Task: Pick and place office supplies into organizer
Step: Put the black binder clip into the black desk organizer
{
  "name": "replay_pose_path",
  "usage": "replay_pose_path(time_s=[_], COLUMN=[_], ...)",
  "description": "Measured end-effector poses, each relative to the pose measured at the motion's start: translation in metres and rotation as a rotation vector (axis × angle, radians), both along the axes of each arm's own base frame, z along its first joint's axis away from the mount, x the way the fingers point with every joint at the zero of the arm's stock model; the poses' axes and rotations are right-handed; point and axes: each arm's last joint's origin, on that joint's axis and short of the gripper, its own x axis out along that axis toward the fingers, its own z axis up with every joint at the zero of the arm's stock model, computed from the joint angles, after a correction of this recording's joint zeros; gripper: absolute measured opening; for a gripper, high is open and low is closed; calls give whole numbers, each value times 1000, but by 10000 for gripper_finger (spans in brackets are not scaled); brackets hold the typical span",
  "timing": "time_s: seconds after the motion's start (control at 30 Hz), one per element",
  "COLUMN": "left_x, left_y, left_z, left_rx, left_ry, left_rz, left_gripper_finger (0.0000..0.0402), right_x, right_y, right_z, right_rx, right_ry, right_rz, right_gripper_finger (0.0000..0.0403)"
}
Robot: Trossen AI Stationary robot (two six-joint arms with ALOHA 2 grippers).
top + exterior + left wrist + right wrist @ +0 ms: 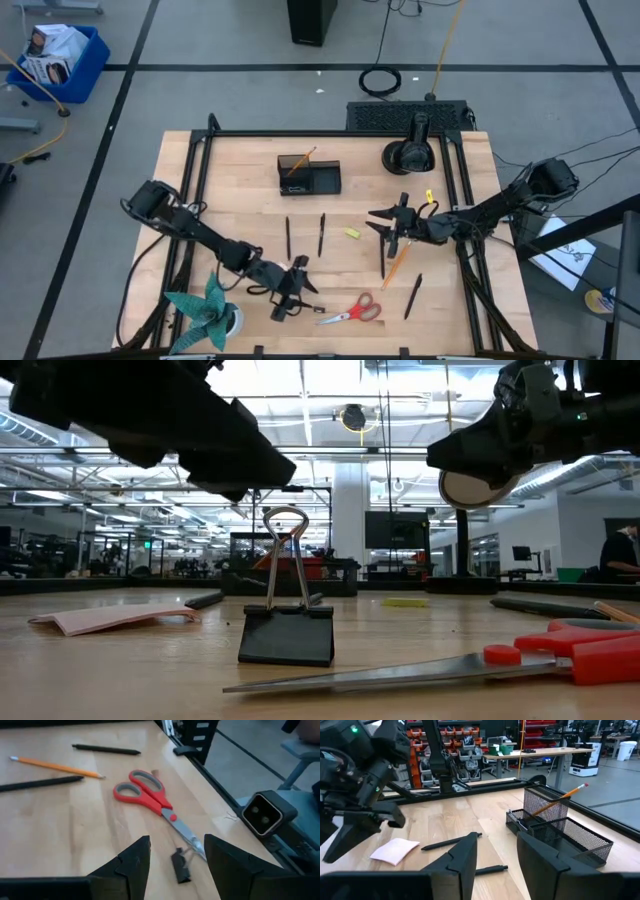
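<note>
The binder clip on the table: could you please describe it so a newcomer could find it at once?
Start at the red-handled scissors near the table's front edge, between the two arms. Just off the blade tips, below the open left gripper, stands the binder clip. It is the only black, wedge-shaped item with upright wire loop handles; the pens nearby are long and thin.

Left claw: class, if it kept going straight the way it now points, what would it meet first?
Probably the black binder clip, lying just ahead between the open fingers of the left claw. The red scissors lie just beyond, though depth is hard to judge.
</note>
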Motion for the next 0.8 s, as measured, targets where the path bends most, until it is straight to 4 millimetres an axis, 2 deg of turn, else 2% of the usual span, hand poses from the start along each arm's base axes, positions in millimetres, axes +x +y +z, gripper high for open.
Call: replay_pose_path(time_s=[0.2, 0.3, 0.47, 0.8], left_x=[2, 2, 2, 0], left_y=[-18, -25, -23, -27], left_z=[4, 7, 6, 5], left_rx=[-2, 29, 29, 11], left_ry=[-21, -33, -14, 5], left_rz=[-11, 48, 137, 133], left_gripper_finger=[191, 191, 191, 191], right_x=[0, 0, -1, -1], right_y=[0, 1, 1, 1], right_z=[-2, -3, -4, -4], right_rx=[37, 32, 16, -9], right_ry=[9, 21, 37, 44], right_rz=[-1, 4, 7, 10], right_gripper_finger=[130, 130, 130, 130])
